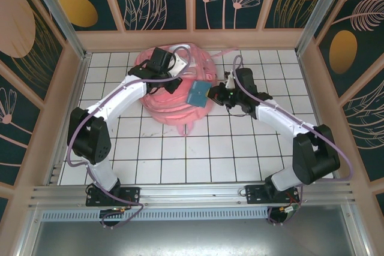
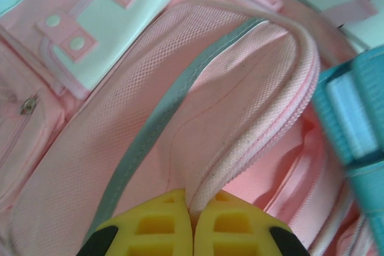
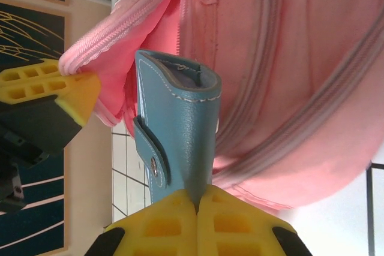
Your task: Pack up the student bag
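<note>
**Top view.** The student bag, pink and slumped, lies on the white tiled table, and both arms reach to it. The left pincer meets the bag from its left side. The right pincer stands at its right side.

**Left wrist view.** The left pincer's yellow fingertips are pressed together on the zip edge of the bag's opening, with that pink lip pinched between them. A grey stripe runs along the mesh panel beside the lip. A white patch with pink tabs sits on the bag's front, further from the lip.

**Right wrist view.** The right pincer is closed tight on the lower end of a blue case. The case is stitched in white and has a side strap fastened by a metal snap. It is held up over the bag's right part, with its upper end just beside the opening, where pink lining shows. Whether the case has entered the opening cannot be told. On the far side of the opening, a yellow finger of the left pincer holds the zip edge.
</note>
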Robot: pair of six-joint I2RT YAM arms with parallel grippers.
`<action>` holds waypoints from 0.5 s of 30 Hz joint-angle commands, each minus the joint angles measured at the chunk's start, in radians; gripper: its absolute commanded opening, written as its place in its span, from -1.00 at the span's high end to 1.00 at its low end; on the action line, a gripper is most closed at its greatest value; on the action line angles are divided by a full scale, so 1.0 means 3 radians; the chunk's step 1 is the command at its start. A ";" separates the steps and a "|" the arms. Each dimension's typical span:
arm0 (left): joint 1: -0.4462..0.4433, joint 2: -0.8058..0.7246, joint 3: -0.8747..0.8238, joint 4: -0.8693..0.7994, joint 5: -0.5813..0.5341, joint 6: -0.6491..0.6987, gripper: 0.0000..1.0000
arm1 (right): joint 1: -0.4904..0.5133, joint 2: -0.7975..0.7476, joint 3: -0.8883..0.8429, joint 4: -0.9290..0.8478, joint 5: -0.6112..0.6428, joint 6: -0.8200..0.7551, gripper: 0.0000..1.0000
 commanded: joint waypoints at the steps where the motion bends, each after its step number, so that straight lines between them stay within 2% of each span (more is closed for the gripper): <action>1: -0.0042 -0.0174 0.0174 0.0682 0.0550 -0.0358 1.00 | 0.0063 0.0117 0.0251 -0.0052 0.0160 0.0090 1.00; 6: -0.0095 -0.0048 0.0307 0.0878 0.0817 -0.0637 1.00 | 0.0066 0.0310 0.0435 -0.0249 0.0456 0.0324 1.00; 10: -0.0124 0.0074 0.0400 0.0988 0.1002 -0.0818 1.00 | 0.0074 0.0479 0.0590 -0.0169 0.0607 0.0534 1.00; 15: -0.0135 0.0140 0.0443 0.1069 0.1050 -0.0931 1.00 | 0.0109 0.0721 0.0787 0.0023 0.0697 0.0886 1.00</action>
